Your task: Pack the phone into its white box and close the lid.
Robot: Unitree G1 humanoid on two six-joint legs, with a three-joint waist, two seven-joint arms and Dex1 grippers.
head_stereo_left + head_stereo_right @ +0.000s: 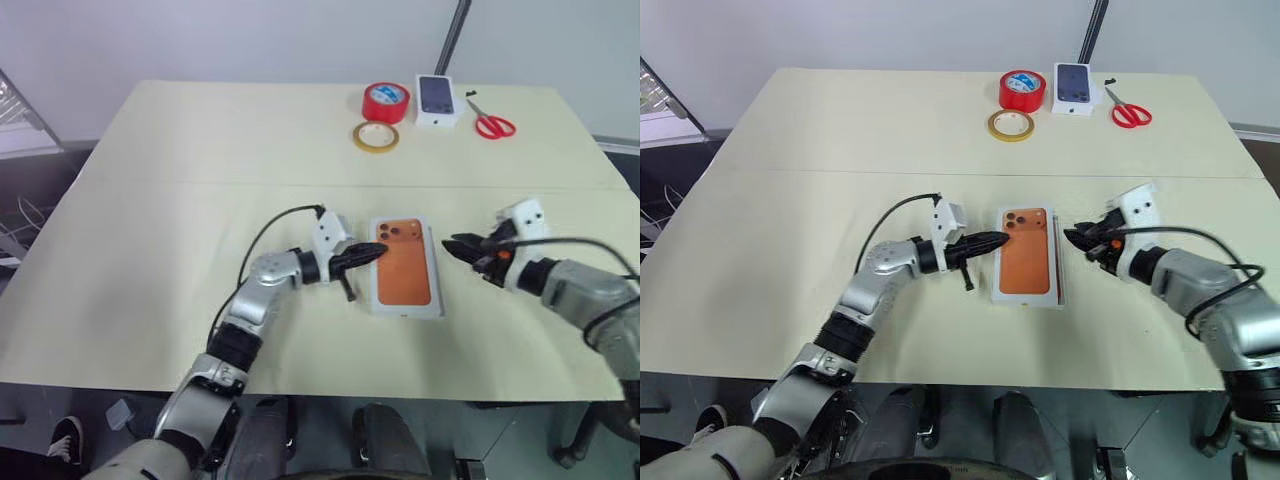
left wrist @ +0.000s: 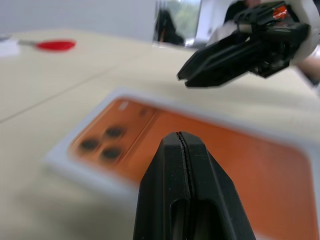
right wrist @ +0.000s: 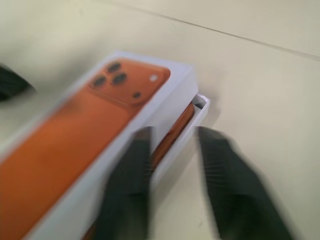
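The lid (image 1: 404,265), white with an orange phone picture on top, lies on the white box (image 3: 200,107) at the table's middle. It sits askew, so one box corner pokes out. In that gap the orange edge of the phone (image 3: 172,135) shows inside the box. My left gripper (image 1: 378,251) is shut and empty, lying level with its tips at the lid's left edge by the printed lenses. My right gripper (image 1: 450,243) hovers just right of the lid. It points at the lid, fingers (image 3: 127,175) a little apart with nothing between them.
Along the far edge of the table stand a red tape roll (image 1: 386,101), a yellowish tape ring (image 1: 375,136), a small white box with a dark phone picture (image 1: 436,100) and red scissors (image 1: 492,124). The table's front edge lies close below the lid.
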